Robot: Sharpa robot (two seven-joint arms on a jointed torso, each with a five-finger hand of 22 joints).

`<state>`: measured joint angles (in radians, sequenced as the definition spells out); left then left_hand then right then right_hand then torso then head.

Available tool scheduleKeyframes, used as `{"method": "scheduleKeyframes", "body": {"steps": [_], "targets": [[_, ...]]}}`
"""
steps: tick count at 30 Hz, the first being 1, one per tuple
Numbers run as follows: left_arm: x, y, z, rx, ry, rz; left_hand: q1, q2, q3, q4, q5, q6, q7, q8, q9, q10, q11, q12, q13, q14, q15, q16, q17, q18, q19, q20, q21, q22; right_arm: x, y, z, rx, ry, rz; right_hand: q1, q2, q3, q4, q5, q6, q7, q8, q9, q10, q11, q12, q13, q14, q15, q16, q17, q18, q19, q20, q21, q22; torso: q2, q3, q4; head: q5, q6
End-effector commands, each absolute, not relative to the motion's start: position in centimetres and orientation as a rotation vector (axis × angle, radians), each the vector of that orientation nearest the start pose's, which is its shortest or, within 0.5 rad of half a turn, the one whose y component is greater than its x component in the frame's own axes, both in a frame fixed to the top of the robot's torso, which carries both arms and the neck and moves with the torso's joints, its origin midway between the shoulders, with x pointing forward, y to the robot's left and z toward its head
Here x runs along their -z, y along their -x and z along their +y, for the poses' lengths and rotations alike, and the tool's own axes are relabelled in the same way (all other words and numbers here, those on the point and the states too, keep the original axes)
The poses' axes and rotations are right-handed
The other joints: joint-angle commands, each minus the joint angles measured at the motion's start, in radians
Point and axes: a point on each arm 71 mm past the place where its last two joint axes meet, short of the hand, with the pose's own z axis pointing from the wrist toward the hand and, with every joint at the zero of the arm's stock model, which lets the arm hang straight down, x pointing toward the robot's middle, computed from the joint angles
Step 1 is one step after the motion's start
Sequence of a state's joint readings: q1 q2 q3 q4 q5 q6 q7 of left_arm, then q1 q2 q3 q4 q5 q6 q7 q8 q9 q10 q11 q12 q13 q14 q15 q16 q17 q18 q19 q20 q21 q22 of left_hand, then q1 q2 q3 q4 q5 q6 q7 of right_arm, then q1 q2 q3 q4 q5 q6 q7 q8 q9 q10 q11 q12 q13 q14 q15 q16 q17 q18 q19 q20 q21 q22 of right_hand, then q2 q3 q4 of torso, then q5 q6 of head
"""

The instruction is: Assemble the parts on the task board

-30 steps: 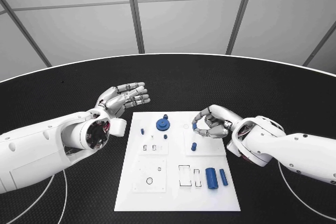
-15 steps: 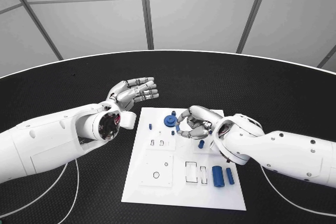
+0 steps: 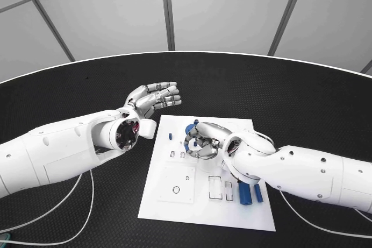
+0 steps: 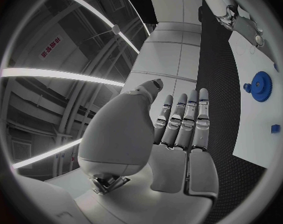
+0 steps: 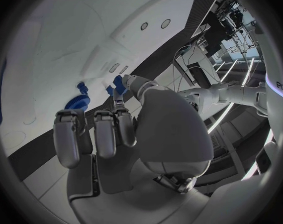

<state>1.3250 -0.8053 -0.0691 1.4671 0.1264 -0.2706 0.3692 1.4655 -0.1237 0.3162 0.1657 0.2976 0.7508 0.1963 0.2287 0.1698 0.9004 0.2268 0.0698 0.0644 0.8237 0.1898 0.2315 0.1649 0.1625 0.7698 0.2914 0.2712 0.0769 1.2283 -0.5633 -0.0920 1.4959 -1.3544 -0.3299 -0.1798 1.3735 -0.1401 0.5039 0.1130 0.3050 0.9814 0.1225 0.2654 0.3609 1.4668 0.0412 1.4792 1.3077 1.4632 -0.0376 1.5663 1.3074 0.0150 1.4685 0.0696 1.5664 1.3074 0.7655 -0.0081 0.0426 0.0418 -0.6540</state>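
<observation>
The white task board (image 3: pixel 201 210) lies in the middle of the black table. My right hand (image 3: pixel 203 140) hovers over its far part, right beside the blue gear (image 3: pixel 189 129), and pinches a small blue part (image 5: pixel 119 83) between thumb and fingertip. The gear (image 5: pixel 74 104) stands on the board just beyond those fingers. My left hand (image 3: pixel 159 94) is raised off the board's far left corner, fingers straight and apart, holding nothing. A small blue peg (image 3: pixel 170 135) stands near the board's left edge. Two blue cylinders (image 3: pixel 249 193) lie on the near right part.
Rectangular slots (image 3: pixel 221 186) and an oval hole (image 3: pixel 176 189) sit in the board's near half. My right forearm (image 3: pixel 310 170) crosses the board's right side. A cable (image 3: pixel 70 205) runs over the table at the left. Black table surrounds the board.
My right hand has moved left across the board's far part to the blue gear. The left hand stays raised and open. The camera has shifted.
</observation>
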Motion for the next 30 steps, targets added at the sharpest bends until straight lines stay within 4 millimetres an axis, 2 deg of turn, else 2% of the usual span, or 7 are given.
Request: {"method": "scheduleKeyframes", "body": {"steps": [1,7,13,27,30], "targets": [[13.4,-51.7,20.7,1.612,1.161,1.362,0.001,-0.008,0.006,0.001,-0.005,0.005,0.076,-0.004,0.000,0.002,-0.002,-0.003,0.000,0.000,-0.002,-0.006,0.000,0.012,0.006,-0.002,-0.005,-0.002,19.0,-47.0,-6.7,-0.848,0.198,1.714,-0.006,0.006,0.007,0.001,0.005,0.001,0.003,0.009,0.023,0.023,0.001,-0.005,0.170,0.107,0.006,0.003,0.260,-0.014,0.101,0.000,0.002,0.261,0.000,0.0018,0.0014,0.002,-0.002],[13.4,-51.7,20.8,1.611,1.162,1.362,-0.001,-0.009,0.007,0.001,-0.005,0.004,0.076,-0.005,0.000,0.003,-0.003,-0.002,0.000,0.001,-0.002,-0.006,0.000,0.012,0.006,-0.002,-0.006,-0.002,19.3,-46.9,-6.5,-0.826,0.225,1.718,-0.007,0.006,0.006,0.001,0.005,0.000,0.003,0.010,0.023,0.023,0.001,-0.005,0.170,0.107,0.007,0.003,0.260,-0.014,0.100,0.000,0.001,0.260,0.000,0.0015,-0.0004,0.001,-0.005],[13.4,-51.7,20.8,1.610,1.162,1.362,-0.001,-0.009,0.007,0.001,-0.005,0.004,0.076,-0.005,0.000,0.003,-0.003,-0.002,0.000,0.001,-0.002,-0.006,0.000,0.012,0.006,-0.002,-0.006,-0.002,19.7,-46.9,-6.4,-0.811,0.235,1.734,-0.008,0.005,0.006,0.000,0.005,0.000,0.003,0.010,0.023,0.023,0.001,-0.005,0.170,0.107,0.007,0.003,0.260,-0.014,0.101,0.001,0.001,0.261,0.001,0.0023,-0.0001,0.001,-0.009],[13.4,-51.7,20.9,1.609,1.163,1.362,-0.001,-0.009,0.007,0.001,-0.005,0.004,0.076,-0.005,0.000,0.003,-0.003,-0.002,0.000,0.001,-0.002,-0.006,0.000,0.012,0.006,-0.002,-0.006,-0.002,20.1,-47.0,-6.6,-0.789,0.231,1.753,-0.010,0.004,0.006,0.000,0.005,0.000,0.003,0.011,0.024,0.022,0.002,-0.006,0.170,0.107,0.008,0.003,0.260,-0.014,0.101,0.001,0.002,0.261,0.001,0.0016,0.0007,0.003,-0.015],[13.4,-51.7,21.0,1.608,1.164,1.363,-0.001,-0.009,0.007,0.001,-0.005,0.004,0.076,-0.005,0.000,0.003,-0.003,-0.002,0.000,0.001,-0.002,-0.006,0.000,0.012,0.006,-0.002,-0.006,-0.002,20.2,-47.1,-6.8,-0.780,0.225,1.757,-0.010,0.004,0.006,0.000,0.005,0.000,0.003,0.011,0.024,0.022,0.002,-0.006,0.170,0.107,0.008,0.003,0.260,-0.014,0.101,0.001,0.002,0.261,0.000,0.0015,-0.0007,0.003,-0.016]]}}
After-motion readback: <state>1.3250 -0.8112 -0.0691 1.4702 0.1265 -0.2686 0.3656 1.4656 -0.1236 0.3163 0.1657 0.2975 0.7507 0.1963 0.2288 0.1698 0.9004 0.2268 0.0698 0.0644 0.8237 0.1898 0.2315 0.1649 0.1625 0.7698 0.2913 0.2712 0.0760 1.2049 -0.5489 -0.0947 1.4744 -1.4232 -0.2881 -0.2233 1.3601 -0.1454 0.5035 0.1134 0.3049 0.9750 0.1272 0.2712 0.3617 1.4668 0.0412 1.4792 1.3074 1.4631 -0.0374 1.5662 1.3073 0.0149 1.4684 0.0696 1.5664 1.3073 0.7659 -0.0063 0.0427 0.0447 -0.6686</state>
